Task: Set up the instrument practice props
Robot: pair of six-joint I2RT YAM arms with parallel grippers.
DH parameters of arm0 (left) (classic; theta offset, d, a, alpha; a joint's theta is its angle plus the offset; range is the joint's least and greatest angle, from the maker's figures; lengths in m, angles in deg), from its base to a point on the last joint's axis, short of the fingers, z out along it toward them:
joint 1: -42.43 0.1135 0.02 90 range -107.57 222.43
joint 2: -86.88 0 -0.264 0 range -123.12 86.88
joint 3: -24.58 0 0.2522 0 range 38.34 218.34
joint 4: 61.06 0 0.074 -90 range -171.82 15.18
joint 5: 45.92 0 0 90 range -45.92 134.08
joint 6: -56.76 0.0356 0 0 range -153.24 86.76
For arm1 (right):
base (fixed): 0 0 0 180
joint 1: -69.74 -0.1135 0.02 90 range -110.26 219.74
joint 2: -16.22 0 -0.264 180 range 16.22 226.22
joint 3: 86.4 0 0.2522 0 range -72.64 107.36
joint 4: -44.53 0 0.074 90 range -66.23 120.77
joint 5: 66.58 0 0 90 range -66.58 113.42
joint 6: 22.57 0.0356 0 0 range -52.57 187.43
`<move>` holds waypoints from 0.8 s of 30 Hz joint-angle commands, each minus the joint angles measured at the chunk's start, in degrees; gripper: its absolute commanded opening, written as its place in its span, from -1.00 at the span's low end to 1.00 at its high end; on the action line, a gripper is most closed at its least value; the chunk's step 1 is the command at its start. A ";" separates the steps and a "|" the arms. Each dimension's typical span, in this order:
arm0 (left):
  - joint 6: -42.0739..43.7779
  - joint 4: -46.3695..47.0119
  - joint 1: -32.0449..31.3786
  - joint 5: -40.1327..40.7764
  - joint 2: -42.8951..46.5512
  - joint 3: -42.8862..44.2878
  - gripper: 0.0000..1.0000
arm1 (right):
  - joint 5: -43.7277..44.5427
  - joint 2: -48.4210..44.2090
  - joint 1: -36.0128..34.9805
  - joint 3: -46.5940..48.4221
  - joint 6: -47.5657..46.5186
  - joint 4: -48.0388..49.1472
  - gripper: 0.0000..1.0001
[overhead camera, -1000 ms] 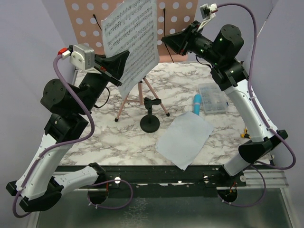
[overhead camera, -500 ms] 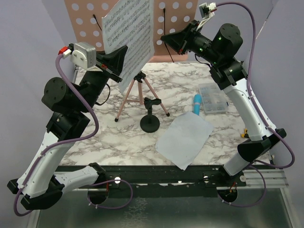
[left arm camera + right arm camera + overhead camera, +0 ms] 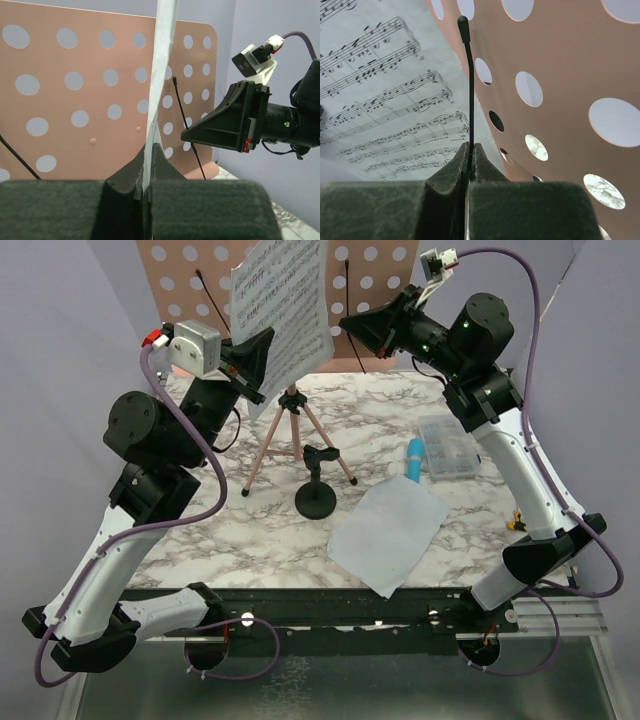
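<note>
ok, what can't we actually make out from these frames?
- Top view: pink music stand top cut by the frame edge, middle hidden by the held page.
- Left wrist: that page sits edge-on in the left gripper, print unreadable.
- Top view: the page on the table shows a blank face, underside hidden.
- Top view: clear box contents too small.
- Right wrist: the right gripper hides the wire arm base.

Marble-patterned bench (image 3: 230,530) with five props on it.
The pink music stand (image 3: 295,435) rests on its tripod legs at the back, the black mic stand (image 3: 316,500) just before it. To the right lie a white page (image 3: 390,532) and a blue toy microphone (image 3: 414,458) beside a clear compartment box (image 3: 447,447).
</note>
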 commanded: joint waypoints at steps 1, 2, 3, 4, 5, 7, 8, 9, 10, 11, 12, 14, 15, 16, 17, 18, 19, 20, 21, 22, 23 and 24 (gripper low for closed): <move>2.36 1.35 -0.16 1.32 -1.28 1.90 -1.00 | -3.54 -2.99 0.12 -1.32 -1.34 2.57 -0.99; 2.42 1.36 -0.19 1.53 -1.50 1.95 -1.00 | -3.80 -3.13 0.12 -1.51 -1.47 2.79 -0.99; 2.49 1.36 -0.22 1.71 -1.66 2.03 -1.00 | -4.12 -3.35 0.12 -1.72 -1.56 3.02 -0.99; 2.59 1.44 -0.20 1.90 -1.78 2.11 -1.00 | -4.46 -3.59 0.14 -1.89 -1.73 3.20 -0.99; 2.65 1.53 -0.22 2.07 -1.96 2.13 -1.00 | -4.63 -3.78 0.12 -2.16 -1.90 3.40 -0.99; 2.88 1.58 -0.20 2.08 -2.20 2.23 -1.00 | -5.00 -4.29 0.12 -2.86 -2.05 4.06 -0.99; 3.14 1.62 -0.15 1.98 -2.35 2.25 -1.00 | -5.14 -4.51 0.12 -3.20 -2.17 4.39 -0.99; 3.44 1.63 -0.19 1.77 -2.55 2.28 -1.00 | -5.30 -4.72 0.12 -3.49 -2.32 4.61 -0.99; 3.80 1.63 -0.22 1.49 -2.75 2.41 -1.00 | -5.42 -4.99 0.12 -3.78 -2.44 4.94 -0.99; 4.10 2.24 -0.22 1.15 -2.82 2.39 -1.00 | -5.45 -5.14 0.12 -4.09 -2.54 5.16 -0.99; 4.27 2.86 -0.20 1.07 -3.04 2.53 -1.00 | -5.52 -5.29 0.12 -4.28 -2.63 5.27 -0.99; 4.40 3.01 -0.18 0.94 -3.69 2.96 -1.00 | -5.93 -5.58 0.13 -4.70 -2.89 5.65 -0.99; 4.45 3.08 -0.19 0.78 -3.93 3.15 -1.00 | -6.11 -5.73 0.12 -4.89 -2.95 5.69 -0.99; 4.48 3.12 -0.22 0.47 -4.14 3.33 -1.00 | -6.28 -5.85 0.12 -5.07 -3.02 5.72 -0.99; 4.38 3.24 -0.21 0.03 -4.45 3.53 -1.00 | -6.40 -5.98 0.12 -5.29 -3.14 5.68 -0.99; 4.34 3.40 -0.22 -0.51 -4.67 3.60 -1.00 | -6.58 -6.16 0.12 -5.54 -3.26 6.88 -0.99; 4.16 3.64 -0.21 -1.49 -4.82 3.63 -1.00 | -6.66 -6.33 0.12 -5.75 -3.38 7.37 -0.99; 3.91 3.99 -0.22 -2.29 -5.04 3.62 -1.00 | -6.77 -6.56 0.12 -6.04 -3.47 7.66 -0.99; 3.67 4.46 -0.15 -3.26 -5.10 3.65 -1.00 | -6.84 -6.76 0.14 -6.35 -3.59 7.81 -0.99; 3.48 4.98 -0.17 -4.10 -5.16 3.55 -1.00 | -6.83 -6.94 0.12 -6.60 -3.61 7.98 -0.99; 3.09 5.75 -0.17 -4.48 -5.15 3.37 -1.00 | -6.79 -7.13 0.13 -6.75 -3.69 8.20 -0.99; 2.53 6.80 -0.21 -4.70 -5.15 3.05 -1.00 | -6.85 -7.31 0.12 -6.96 -3.70 8.38 -0.99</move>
